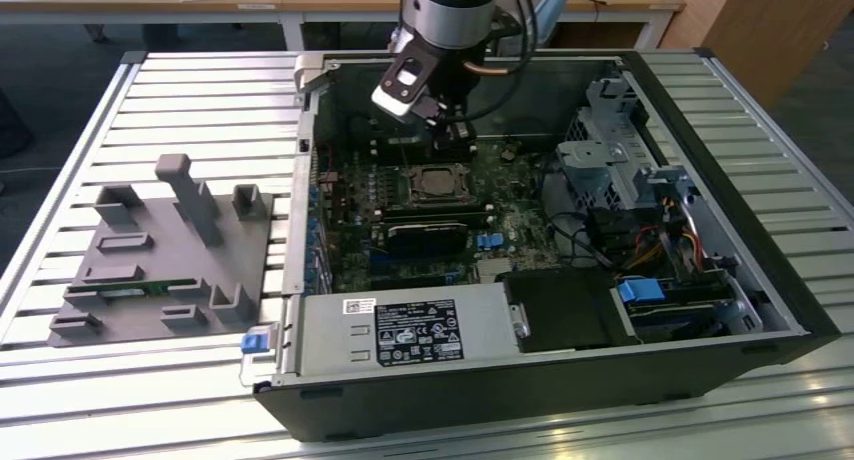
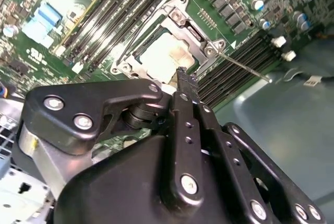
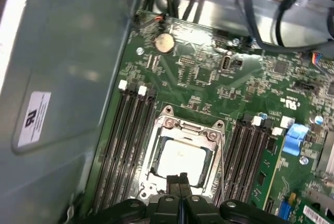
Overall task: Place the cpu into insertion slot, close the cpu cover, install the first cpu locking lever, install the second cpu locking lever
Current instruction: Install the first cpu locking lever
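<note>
One cpu (image 3: 180,161): seated in the socket on the green motherboard (image 3: 209,78), pale grey top showing through the window.
cpu cover (image 3: 189,128): lies flat around the cpu, framing it.
locking lever (image 2: 242,66): thin rod reaching from a socket corner out over the memory slots (image 3: 117,145).
gripper (image 3: 182,179): fingers pressed together, holding nothing, poised over the socket's edge; contact cannot be told.
surroundings: open computer case (image 1: 694,100) on a slatted table (image 1: 200,90).

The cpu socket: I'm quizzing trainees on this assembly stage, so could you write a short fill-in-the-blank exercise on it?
The cpu shows through the square ___ of the cpu cover. The cover is ___, not open. The gripper above it holds ___.
Missing words: window; closed; nothing.
</note>
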`<state>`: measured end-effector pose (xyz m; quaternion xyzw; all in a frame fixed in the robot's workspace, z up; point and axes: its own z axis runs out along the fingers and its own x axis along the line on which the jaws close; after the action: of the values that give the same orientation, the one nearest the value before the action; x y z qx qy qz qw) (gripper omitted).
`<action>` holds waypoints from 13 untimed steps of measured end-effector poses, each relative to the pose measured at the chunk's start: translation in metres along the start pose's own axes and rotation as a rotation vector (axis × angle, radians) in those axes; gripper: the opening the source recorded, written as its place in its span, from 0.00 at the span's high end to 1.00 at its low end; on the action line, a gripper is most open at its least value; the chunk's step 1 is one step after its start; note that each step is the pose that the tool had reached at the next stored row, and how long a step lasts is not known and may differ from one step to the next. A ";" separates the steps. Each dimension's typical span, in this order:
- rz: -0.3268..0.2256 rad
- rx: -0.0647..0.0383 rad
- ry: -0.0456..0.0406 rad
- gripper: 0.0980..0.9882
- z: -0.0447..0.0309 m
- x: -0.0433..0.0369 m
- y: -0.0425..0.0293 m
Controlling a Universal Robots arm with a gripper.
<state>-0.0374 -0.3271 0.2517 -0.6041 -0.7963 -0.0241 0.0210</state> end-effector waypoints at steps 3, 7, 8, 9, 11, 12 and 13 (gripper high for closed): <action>-0.048 0.003 -0.0002 0.99 0.0002 0.0000 0.0000; -0.118 0.008 -0.0008 0.99 0.0004 0.0000 0.0000; -0.136 0.009 -0.0007 0.99 0.0005 0.0000 0.0000; -0.152 0.010 -0.0007 0.99 0.0006 0.0000 0.0000; -0.176 0.012 -0.0013 0.99 0.0007 -0.0001 0.0000; -0.184 0.013 -0.0017 0.99 0.0007 0.0000 0.0000; -0.193 0.014 -0.0024 0.99 0.0009 0.0000 0.0000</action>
<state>-0.0373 -0.3271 0.2509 -0.5246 -0.8509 -0.0198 0.0218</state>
